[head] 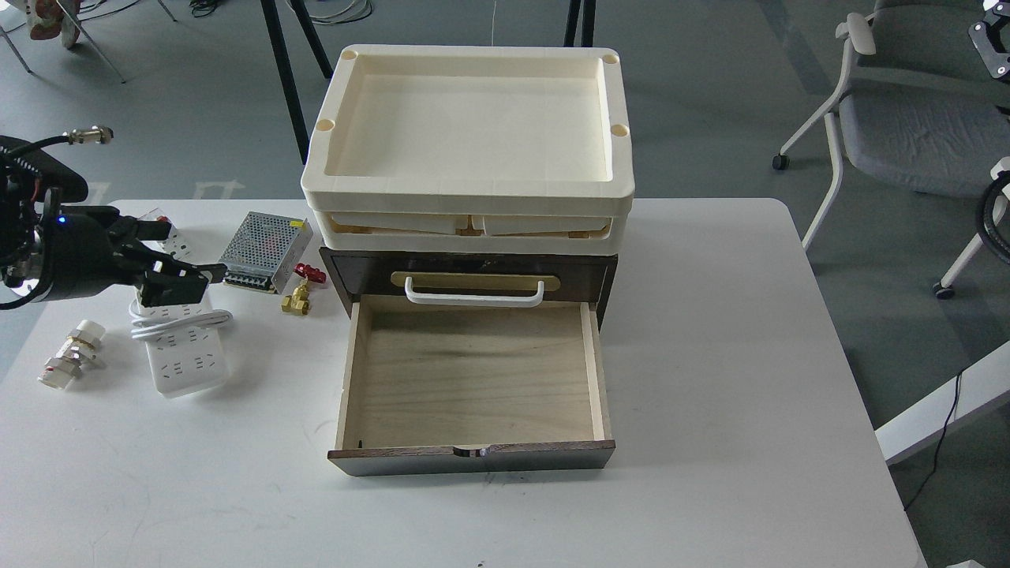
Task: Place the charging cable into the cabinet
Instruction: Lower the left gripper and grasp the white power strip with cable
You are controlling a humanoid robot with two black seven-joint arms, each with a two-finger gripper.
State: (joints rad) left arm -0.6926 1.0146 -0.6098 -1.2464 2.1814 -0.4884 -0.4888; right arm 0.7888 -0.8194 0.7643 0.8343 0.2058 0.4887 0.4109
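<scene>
The charging cable [187,356], a flat white power strip with its white cord looped across it, lies on the white table [710,355] left of the cabinet [473,272]. The cabinet's pale wood drawer [473,379] stands pulled open and empty, with cream trays [473,126] stacked on top. My left gripper [175,256] comes in from the left and hovers over the strip's far end, hiding it; its fingers stand apart with nothing between them. A small black part [991,39] at the top right edge may be my right gripper; its fingers cannot be made out.
A perforated silver power supply box [264,251] and a brass valve with a red handle [300,293] lie between the strip and the cabinet. A white-and-red breaker block [162,225] sits behind my gripper. A white fitting [69,356] lies at far left. A grey chair [907,118] stands beyond the table.
</scene>
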